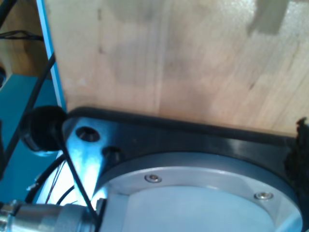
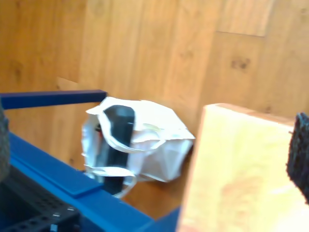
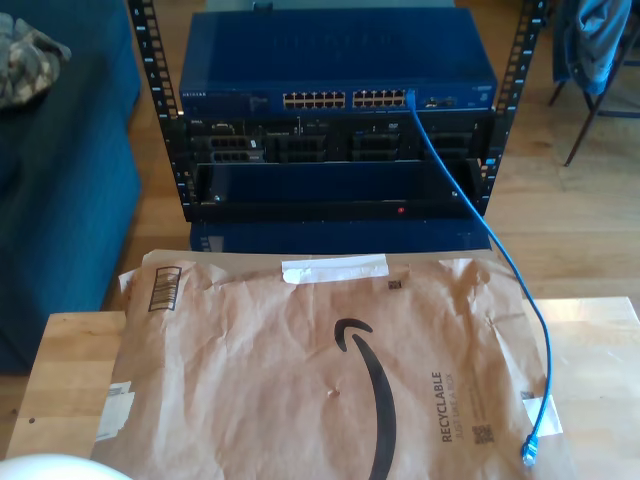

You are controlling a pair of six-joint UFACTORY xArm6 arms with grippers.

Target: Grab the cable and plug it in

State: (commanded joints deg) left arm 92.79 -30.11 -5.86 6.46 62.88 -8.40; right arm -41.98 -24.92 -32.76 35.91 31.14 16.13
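The bright-blue cable (image 3: 500, 250) has one end plugged into the rightmost port of the blue switch (image 3: 340, 65) in the rack. It runs down the exterior view's right, over the brown paper. Its free end with a small plug (image 3: 528, 455) lies near the table's front at that view's right. My first gripper (image 1: 154, 145) is open, one dark fingertip pad (image 1: 301, 145) at the frame edge over bare wood and an arm base. My second gripper (image 2: 150, 150) is open with dark pads (image 2: 299, 154) far apart, holding nothing.
A large brown paper mailer (image 3: 320, 370) covers most of the wooden table (image 3: 70, 370). A black base plate (image 1: 193, 135) with a metal flange and black cables (image 1: 72, 169) sits on the wood. A white plastic bag (image 2: 140, 140) lies on the floor beside a blue frame (image 2: 63, 181).
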